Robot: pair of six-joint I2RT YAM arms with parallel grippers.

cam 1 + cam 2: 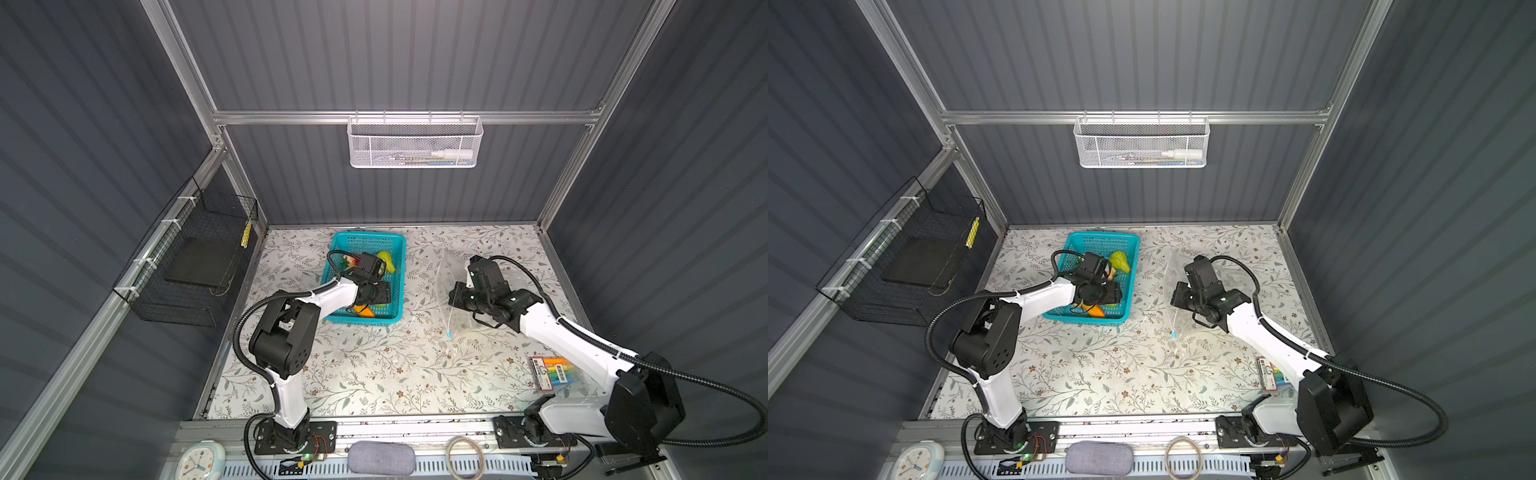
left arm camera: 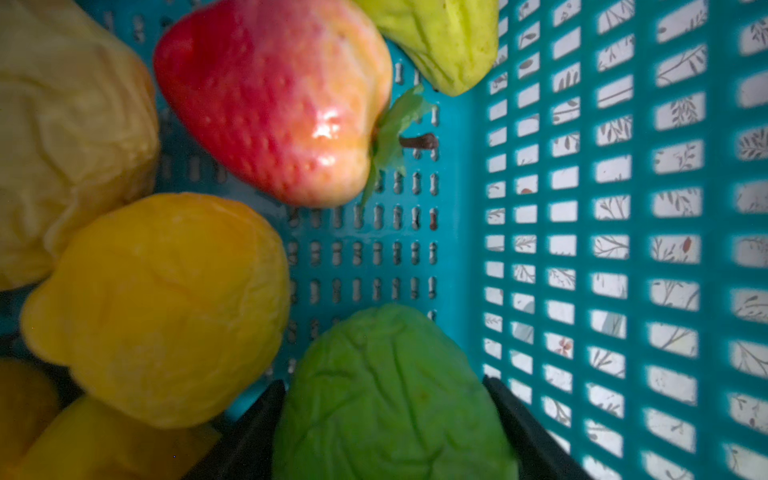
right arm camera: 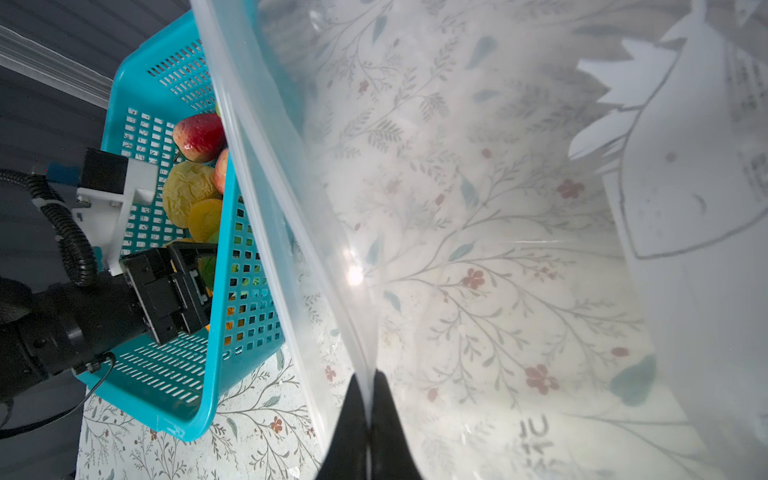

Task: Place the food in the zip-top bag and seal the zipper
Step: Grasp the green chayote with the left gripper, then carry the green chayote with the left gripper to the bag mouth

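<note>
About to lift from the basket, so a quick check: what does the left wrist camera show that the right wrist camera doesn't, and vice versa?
Left wrist only: a clear view of the floor of the teal basket, with a green toy vegetable between the fingers of the left gripper; whether it is clamped is unclear. Right wrist only: the right gripper shut on the edge of the clear bag, and the bag's white label. Both: the basket, the strawberry, a pale yellow piece and an orange piece.

My right gripper's (image 3: 367, 384) fingers (image 3: 347, 436) look matt black. The zip-top bag (image 3: 478, 216) is clear, glossy, wrinkled film. The basket (image 2: 465, 232) is smooth teal plastic. The strawberry (image 2: 270, 104) shines, dimpled; the green vegetable (image 2: 390, 395) looks matt and creased. The printed table covering (image 1: 374, 374) seems matt.
</note>
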